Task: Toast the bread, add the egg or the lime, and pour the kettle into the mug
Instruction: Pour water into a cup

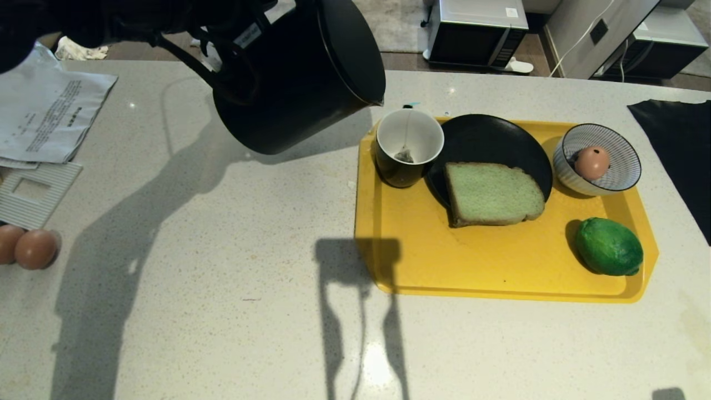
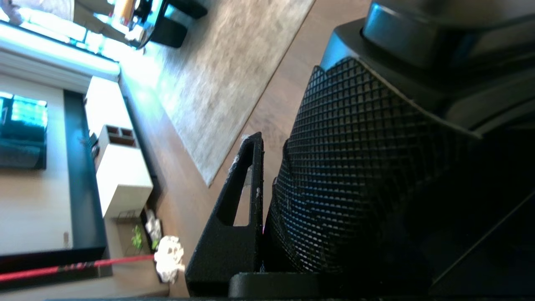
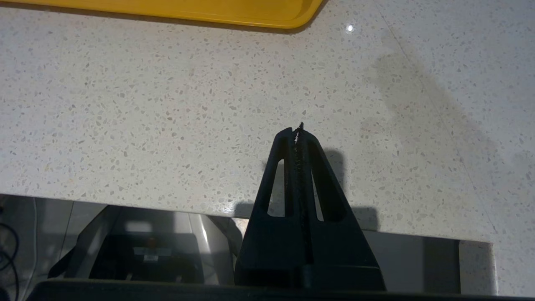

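Kettle [image 1: 300, 78], clamped at its handle by the left gripper [image 1: 239, 44], tilts spout-first beside the mug [image 1: 409, 145].

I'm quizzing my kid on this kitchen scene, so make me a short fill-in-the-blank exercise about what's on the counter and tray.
1. The left claw holds the black ____ tilted toward the mug.
2. The bread lies on a black ____.
3. The lime sits on the ____ tray.
4. The striped bowl holds an ____.

Missing words: kettle, plate, yellow, egg
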